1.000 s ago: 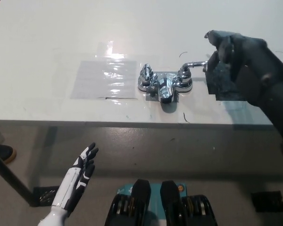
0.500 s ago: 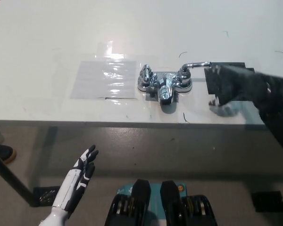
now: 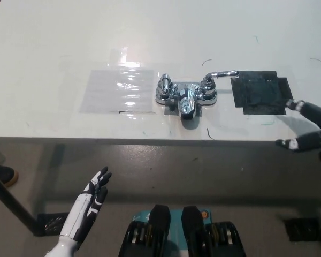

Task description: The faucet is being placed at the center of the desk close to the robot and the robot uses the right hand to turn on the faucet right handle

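Note:
A chrome faucet (image 3: 186, 96) stands on the white desk (image 3: 160, 37) near its front edge, spout facing me. Its right handle (image 3: 220, 74) points away to the right, over the edge of a black tape patch (image 3: 259, 92). Its left handle (image 3: 165, 84) sits upright on the base. My black right hand (image 3: 308, 128) is at the picture's right edge by the desk's front edge, well clear of the faucet, fingers spread and holding nothing. My white left hand (image 3: 91, 201) rests open below the desk at lower left.
A clear glossy sheet (image 3: 119, 89) is taped flat left of the faucet. A dark shoe (image 3: 1, 172) shows on the floor at far left, and a desk leg (image 3: 10, 201) runs down beside it.
My right hand has let go of the right handle and pulled back down and to the right, to the desk's front edge. The handle stays pointing right. The left hand has not moved.

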